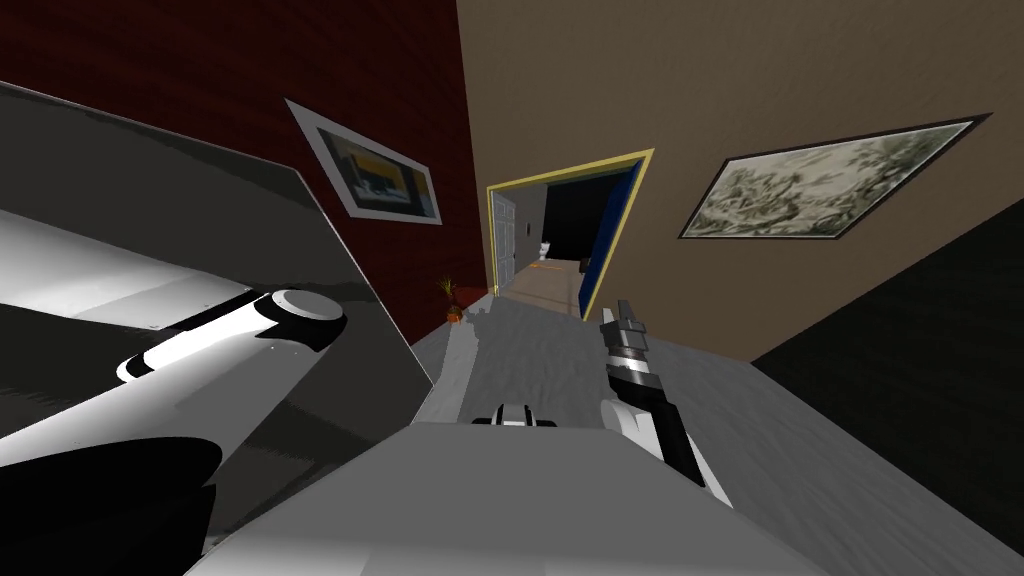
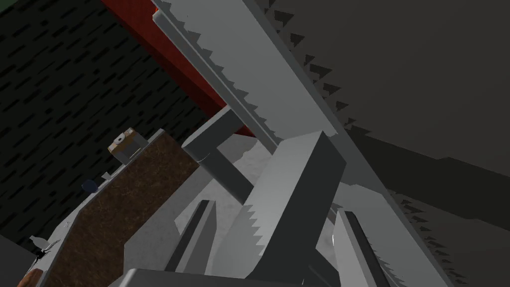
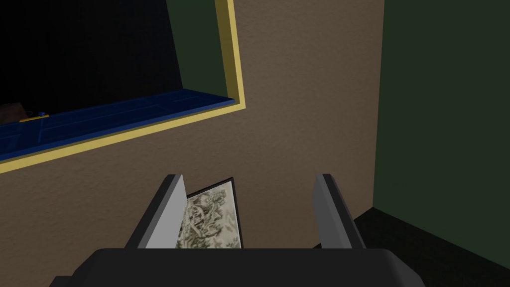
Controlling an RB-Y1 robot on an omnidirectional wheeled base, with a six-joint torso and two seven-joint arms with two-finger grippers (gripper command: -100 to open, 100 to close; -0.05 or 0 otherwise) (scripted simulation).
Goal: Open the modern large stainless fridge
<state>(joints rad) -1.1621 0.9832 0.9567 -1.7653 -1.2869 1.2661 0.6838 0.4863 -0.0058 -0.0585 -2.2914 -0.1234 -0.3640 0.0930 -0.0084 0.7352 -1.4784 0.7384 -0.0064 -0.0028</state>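
The fridge door is a broad grey panel slanting across the left of the head view, with my left forearm reaching over it. In the left wrist view, a long grey handle bar runs between the fingers of my left gripper. The bar stands off the door on a short bracket. The fingers are open around the bar and do not grip it yet. My right gripper is held up in front of my chest, open and empty.
Beyond the door's edge, a framed picture hangs on a dark red wall. Ahead is a yellow-framed doorway with a blue door. A small potted plant stands by the red wall. Grey floor stretches to the right.
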